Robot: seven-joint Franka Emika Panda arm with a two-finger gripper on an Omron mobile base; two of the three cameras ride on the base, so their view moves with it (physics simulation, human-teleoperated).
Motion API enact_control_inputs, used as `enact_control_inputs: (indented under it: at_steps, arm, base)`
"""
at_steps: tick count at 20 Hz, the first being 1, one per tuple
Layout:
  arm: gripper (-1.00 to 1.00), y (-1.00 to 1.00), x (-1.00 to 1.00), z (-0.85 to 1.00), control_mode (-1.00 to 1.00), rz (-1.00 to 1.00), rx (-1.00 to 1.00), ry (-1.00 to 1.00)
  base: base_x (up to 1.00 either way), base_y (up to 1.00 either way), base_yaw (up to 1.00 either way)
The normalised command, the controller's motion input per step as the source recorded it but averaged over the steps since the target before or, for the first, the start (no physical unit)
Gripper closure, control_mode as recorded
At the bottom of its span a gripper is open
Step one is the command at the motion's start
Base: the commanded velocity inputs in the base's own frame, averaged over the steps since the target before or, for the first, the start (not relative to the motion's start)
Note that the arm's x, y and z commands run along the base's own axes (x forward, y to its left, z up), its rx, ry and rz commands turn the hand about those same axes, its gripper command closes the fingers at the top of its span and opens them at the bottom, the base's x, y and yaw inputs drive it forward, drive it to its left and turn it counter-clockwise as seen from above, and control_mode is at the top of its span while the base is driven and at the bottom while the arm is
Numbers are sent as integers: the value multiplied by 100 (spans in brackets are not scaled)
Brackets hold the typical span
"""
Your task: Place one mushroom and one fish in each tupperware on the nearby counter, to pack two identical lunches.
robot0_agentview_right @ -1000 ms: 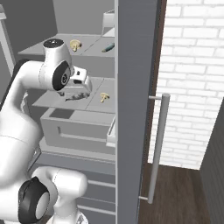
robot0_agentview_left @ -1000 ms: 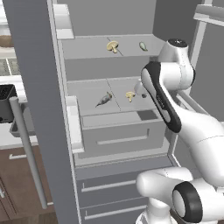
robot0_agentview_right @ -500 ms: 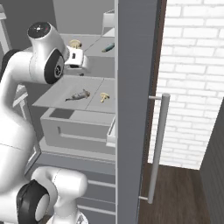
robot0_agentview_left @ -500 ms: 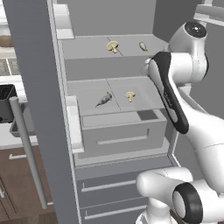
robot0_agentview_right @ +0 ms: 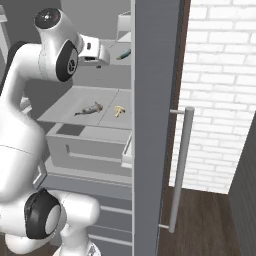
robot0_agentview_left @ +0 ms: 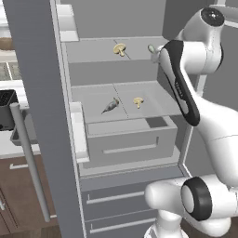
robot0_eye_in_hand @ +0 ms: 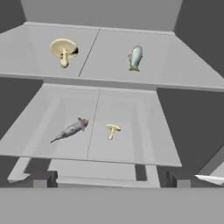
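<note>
Nothing packed yet, by look of it. Tan round-capped mushroom and silvery grey-green fish lie on upper grey fridge shelf; second small tan mushroom and second slender grey fish on lower shelf. Pincer raised by upper shelf, jaws wide apart, holding nothing. All four items left to move; one grey tray partly seen on counter.

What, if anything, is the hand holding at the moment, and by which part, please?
Nothing. The hand is open and empty in front of the fridge shelves; both mushrooms and both fish lie untouched there.
</note>
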Motion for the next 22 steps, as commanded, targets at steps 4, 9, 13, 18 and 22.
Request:
enact_control_inputs:
  at_steps: [4, 9, 13, 18, 22]
  arm:
    - [-100, -6, 42, 8, -100, -1, 0, 0]
    - [-100, -11, 57, 0, -100, 0, 0, 0]
    - [-100, -16, 56, 0, -100, 0, 0, 0]
    - [-100, -13, 54, -4, -100, 0, 0, 0]
    - [-100, -2, 60, -14, -100, 0, 0, 0]
  base:
    - [0, 0, 0]
    - [0, 0, 0]
    - [0, 0, 0]
    - [0, 0, 0]
    - [0, 0, 0]
